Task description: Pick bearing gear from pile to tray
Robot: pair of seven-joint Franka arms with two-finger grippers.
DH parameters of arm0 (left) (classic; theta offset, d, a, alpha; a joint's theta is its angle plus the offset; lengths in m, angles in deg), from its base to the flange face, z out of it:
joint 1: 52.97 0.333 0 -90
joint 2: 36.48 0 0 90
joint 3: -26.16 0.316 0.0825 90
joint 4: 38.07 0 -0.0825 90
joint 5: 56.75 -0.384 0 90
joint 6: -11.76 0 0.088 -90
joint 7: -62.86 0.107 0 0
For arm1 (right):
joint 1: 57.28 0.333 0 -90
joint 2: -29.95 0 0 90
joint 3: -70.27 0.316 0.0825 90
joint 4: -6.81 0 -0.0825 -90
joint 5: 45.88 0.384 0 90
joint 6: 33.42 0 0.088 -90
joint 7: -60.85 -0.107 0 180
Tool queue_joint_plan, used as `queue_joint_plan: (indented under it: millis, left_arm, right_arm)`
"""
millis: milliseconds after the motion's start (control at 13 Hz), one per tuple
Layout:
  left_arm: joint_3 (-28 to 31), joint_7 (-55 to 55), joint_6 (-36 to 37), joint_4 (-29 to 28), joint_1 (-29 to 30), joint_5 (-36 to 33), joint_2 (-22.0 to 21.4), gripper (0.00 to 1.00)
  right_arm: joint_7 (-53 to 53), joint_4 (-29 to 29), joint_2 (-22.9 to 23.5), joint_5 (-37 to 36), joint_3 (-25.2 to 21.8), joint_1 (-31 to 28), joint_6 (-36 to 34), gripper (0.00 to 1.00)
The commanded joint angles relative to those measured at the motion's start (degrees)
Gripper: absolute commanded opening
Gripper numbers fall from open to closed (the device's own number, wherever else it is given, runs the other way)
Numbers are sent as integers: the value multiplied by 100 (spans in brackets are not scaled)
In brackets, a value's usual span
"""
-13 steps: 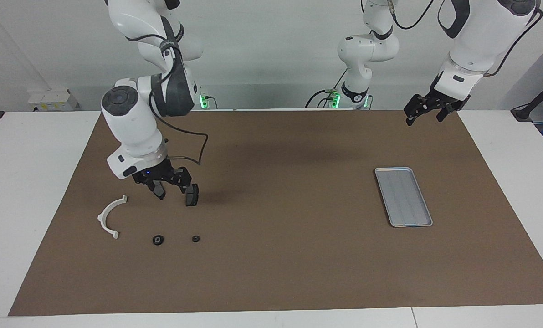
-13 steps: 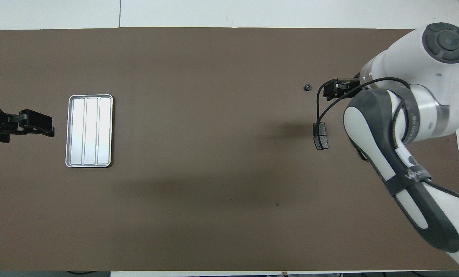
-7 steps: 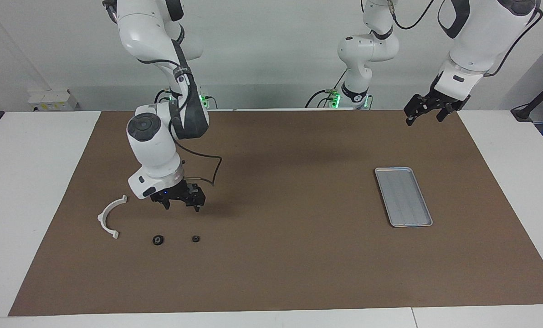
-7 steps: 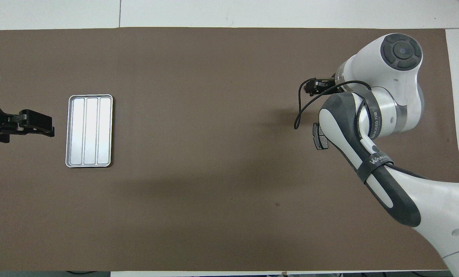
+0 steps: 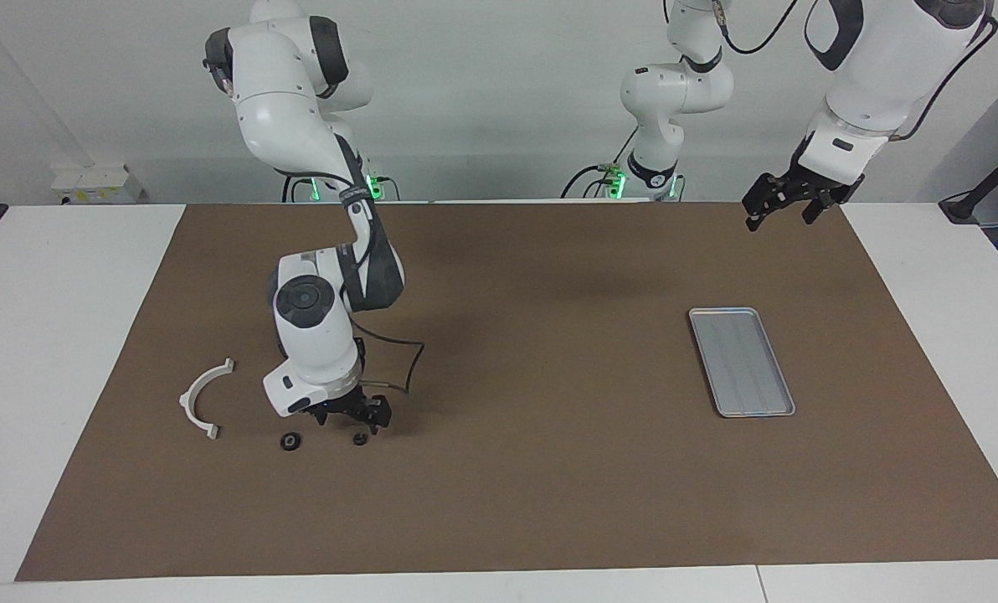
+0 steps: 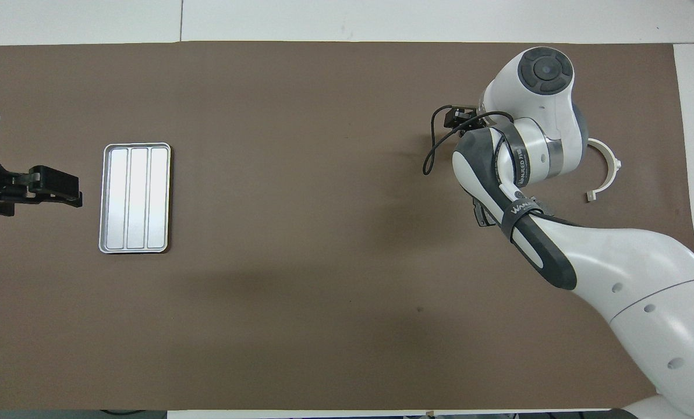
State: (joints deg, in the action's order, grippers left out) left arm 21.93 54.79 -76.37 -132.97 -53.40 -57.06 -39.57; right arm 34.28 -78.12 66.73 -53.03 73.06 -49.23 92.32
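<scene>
A: Right tool [image 5: 353,416] has dropped from above the brake pad toward the two small gears, now low over the surface.
B: Fingers?
A: Apart, nothing between them. Gear [image 5: 359,438] sits just below the fingertips, a bit farther from the robots; second gear [image 5: 290,440] is beside it, toward the white bracket [image 5: 202,399].
B: Axis?
A: Round, none matters. Short move down and outward, I'd judge.
B: Left tool [image 5: 787,203]?
A: Waiting, apart, empty, up near the tray [image 5: 742,406] end. Tray [image 6: 105,198] holds nothing. Right arm is far nearer the gears.
</scene>
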Motion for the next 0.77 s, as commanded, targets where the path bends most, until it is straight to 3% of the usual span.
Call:
queue_joint_plan:
  millis: [0,230,690]
  left_arm:
    - [19,7,-38,-160,-1,66,-149,100]
    - [19,7,-38,-160,-9,66,-149,100]
    - [19,7,-38,-160,-1,66,-149,100]
  right_arm:
    - [-120,554,381,11,37,-119,-155,100]
    - [-120,591,382,169,37,-119,-621,99]
    - [-120,530,391,389,37,-41,-561,96]
